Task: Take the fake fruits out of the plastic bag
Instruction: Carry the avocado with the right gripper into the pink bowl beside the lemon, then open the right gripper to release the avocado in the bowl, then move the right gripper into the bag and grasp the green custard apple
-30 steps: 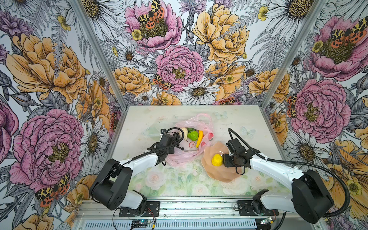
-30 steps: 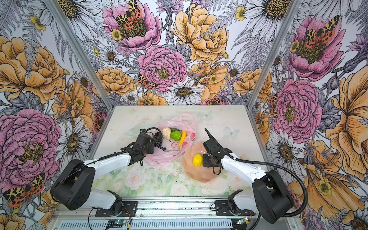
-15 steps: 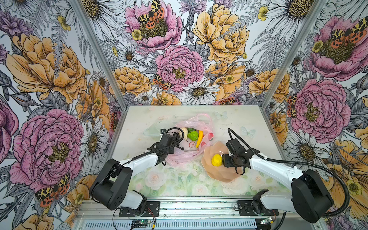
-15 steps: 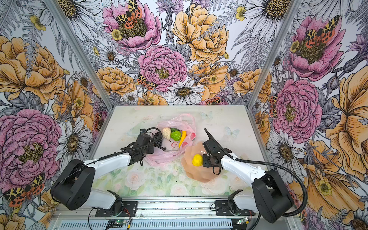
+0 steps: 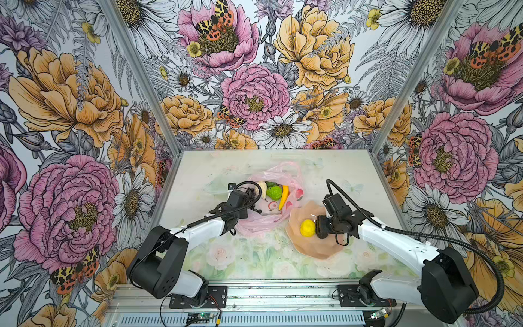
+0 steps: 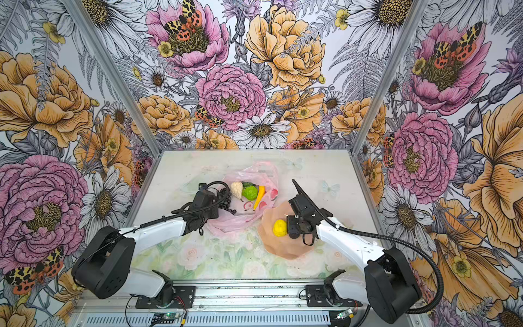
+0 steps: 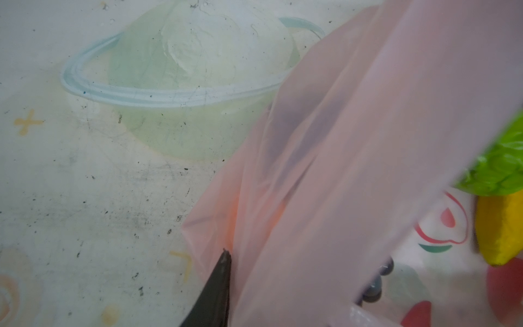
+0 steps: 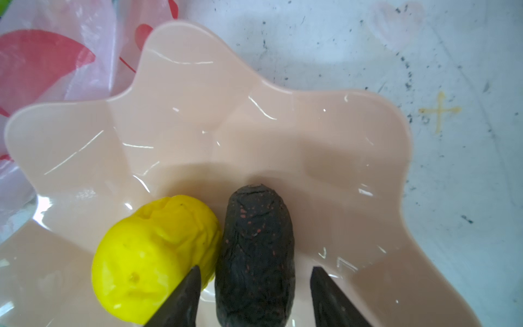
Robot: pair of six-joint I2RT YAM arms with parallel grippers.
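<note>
The right gripper (image 8: 254,268) stands with jaws parted astride the avocado (image 8: 254,226) in the dish (image 8: 198,113), so withdrawing may nudge the lemon (image 8: 152,254), and the left gripper's (image 5: 246,198) pinch on the plastic bag (image 5: 283,172) could slip.

A thin pink plastic bag (image 7: 325,170) rises in a smooth sheet, blurry close to the camera. One dark pointed finger (image 7: 219,283) of the left end effector presses its folded edge. Inside sit a bumpy bright green fruit (image 7: 501,170), a yellow banana (image 7: 498,226) and small dark grapes (image 7: 373,286), by red printed marks (image 7: 450,220). The pale scuffed worktop (image 7: 70,198) has a green ringed planet picture (image 7: 184,85).
</note>
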